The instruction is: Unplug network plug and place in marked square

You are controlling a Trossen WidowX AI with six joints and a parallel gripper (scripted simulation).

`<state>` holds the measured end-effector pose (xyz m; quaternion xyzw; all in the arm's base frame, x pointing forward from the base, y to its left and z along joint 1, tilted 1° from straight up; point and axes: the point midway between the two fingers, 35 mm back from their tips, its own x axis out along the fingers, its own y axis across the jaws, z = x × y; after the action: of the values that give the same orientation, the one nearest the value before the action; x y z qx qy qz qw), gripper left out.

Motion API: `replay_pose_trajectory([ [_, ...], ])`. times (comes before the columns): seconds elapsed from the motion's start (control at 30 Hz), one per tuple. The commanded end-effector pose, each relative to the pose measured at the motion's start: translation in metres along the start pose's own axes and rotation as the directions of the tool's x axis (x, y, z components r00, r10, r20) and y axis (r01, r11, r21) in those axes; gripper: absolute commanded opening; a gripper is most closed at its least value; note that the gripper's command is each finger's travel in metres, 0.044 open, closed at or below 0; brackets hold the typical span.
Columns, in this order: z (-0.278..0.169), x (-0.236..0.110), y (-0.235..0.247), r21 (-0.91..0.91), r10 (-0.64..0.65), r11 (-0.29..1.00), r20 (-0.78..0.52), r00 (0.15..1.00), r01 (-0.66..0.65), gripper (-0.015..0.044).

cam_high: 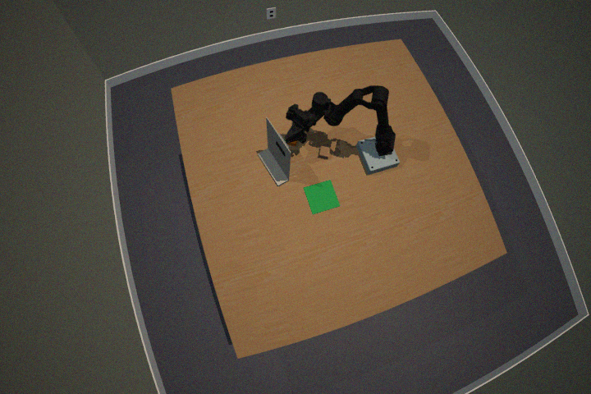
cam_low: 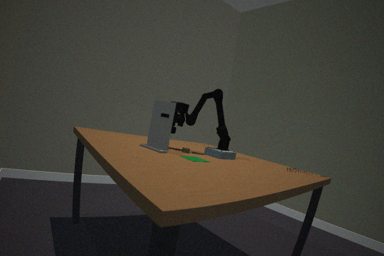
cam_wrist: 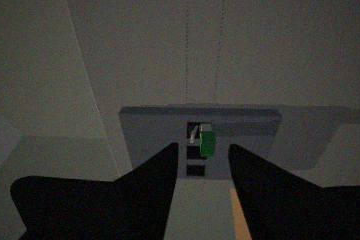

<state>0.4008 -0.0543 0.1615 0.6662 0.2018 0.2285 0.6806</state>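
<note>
The grey upright panel (cam_high: pixel 277 150) (cam_low: pixel 160 126) stands on the wooden table. In the wrist view the grey socket block (cam_wrist: pixel 148 135) faces me, with the plug's green tab (cam_wrist: pixel 207 144) in its dark slot. In the top view only an orange bit of the plug (cam_high: pixel 294 143) shows under the hand. My gripper (cam_wrist: pixel 203 150) (cam_high: pixel 295 135) (cam_low: pixel 175 126) is partly open and empty. Its fingers point at the plug, one on each side of the tab, close in front of the panel. The green marked square (cam_high: pixel 322 197) (cam_low: pixel 194 158) lies flat on the table, nearer than the panel.
The arm's grey base plate (cam_high: pixel 377 160) (cam_low: pixel 221 153) stands to the right of the panel, behind the square. A small brown block (cam_low: pixel 185 149) lies on the table between panel and base. The table (cam_high: pixel 352 278) stretches wide in front.
</note>
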Motion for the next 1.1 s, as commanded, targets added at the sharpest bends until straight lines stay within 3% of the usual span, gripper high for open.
replay_pose_trajectory([
  [0.0, 0.0030, 0.0089, -0.0007, -0.003, 0.000, 1.000, 0.005, 1.000, 0.000, 0.0156],
  [0.17, 0.0037, 0.0129, -0.0006, -0.003, 0.000, 1.000, 0.005, 1.000, 0.000, 0.0156],
  [0.27, 0.0037, 0.0129, -0.0006, -0.003, 0.000, 1.000, 0.005, 1.000, 0.000, 0.0077],
  [0.63, 0.0037, 0.0129, -0.0006, -0.003, 0.000, 1.000, 0.005, 1.000, 0.000, 0.0004],
  [1.07, 0.0023, 0.0096, -0.0007, -0.003, 0.000, 1.000, 0.005, 1.000, 0.000, 0.0000],
])
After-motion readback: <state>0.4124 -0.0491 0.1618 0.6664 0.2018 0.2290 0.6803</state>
